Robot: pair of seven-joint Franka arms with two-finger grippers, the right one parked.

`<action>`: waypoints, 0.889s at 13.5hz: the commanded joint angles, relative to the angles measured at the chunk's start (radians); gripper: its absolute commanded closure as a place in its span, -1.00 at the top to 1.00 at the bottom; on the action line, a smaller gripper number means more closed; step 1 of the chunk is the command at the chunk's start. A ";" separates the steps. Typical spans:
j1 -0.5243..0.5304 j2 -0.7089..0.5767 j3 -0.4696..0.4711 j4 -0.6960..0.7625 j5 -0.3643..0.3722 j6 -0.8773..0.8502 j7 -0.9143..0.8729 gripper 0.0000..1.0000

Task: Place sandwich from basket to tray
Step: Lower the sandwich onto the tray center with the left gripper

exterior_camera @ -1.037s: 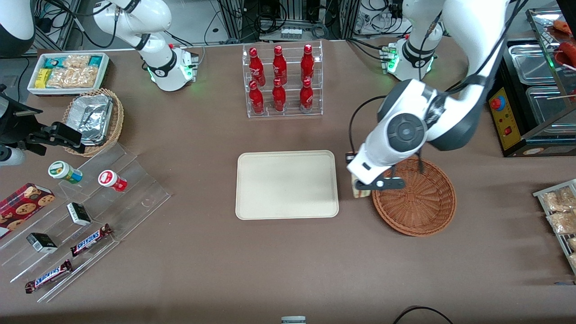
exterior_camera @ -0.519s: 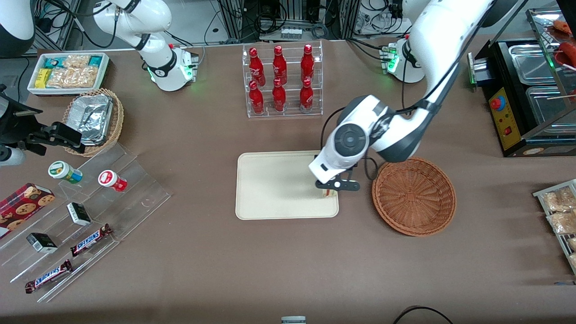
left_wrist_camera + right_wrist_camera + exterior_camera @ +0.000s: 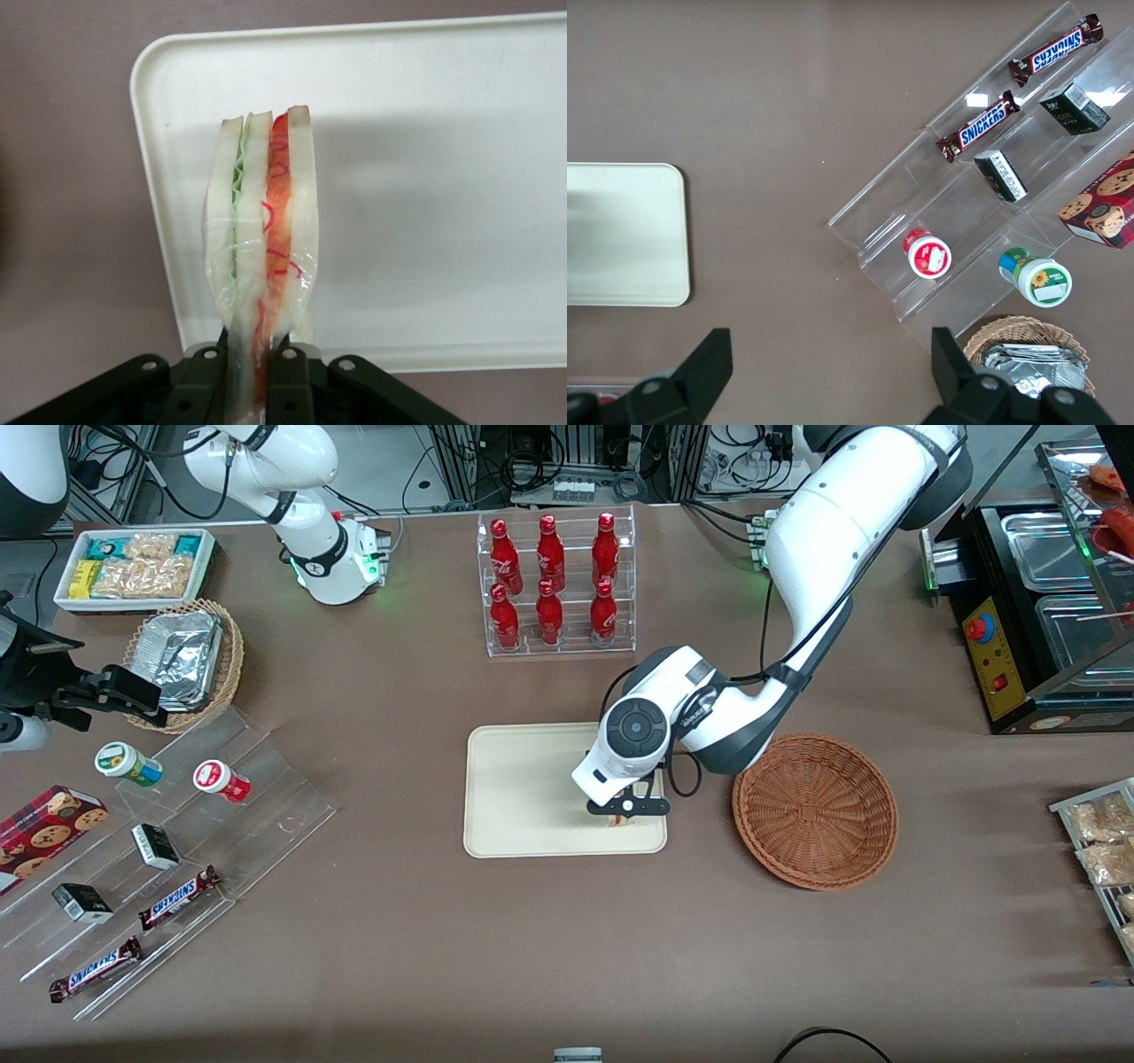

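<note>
Gripping sandwich (image 3: 261, 239), tool (image 3: 252, 359) above tray (image 3: 523, 788) corner, basket (image 3: 815, 810) beside.

I count one sandwich (image 3: 261, 239) clamped in my gripper (image 3: 625, 812); one tray (image 3: 523, 797); two baskets (image 3: 816, 811); six red bottles (image 3: 550, 580) in their rack; two Snickers bars (image 3: 179, 896); two round tubs (image 3: 129, 763); two small dark boxes (image 3: 155, 846).

Pincer (image 3: 625, 812) over tray (image 3: 523, 797) corner nearest basket (image 3: 815, 810), sandwich (image 3: 621, 820) barely visible beneath it, basket beside tray on surface (image 3: 567, 939).
</note>
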 commanded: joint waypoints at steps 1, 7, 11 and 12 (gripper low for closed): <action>-0.047 0.072 0.009 0.094 0.046 -0.016 -0.041 -1.00; -0.075 0.115 0.010 0.091 0.101 0.035 -0.087 -1.00; -0.079 0.118 0.010 0.091 0.103 0.033 -0.087 -0.39; -0.079 0.118 0.010 0.089 0.112 0.033 -0.086 0.13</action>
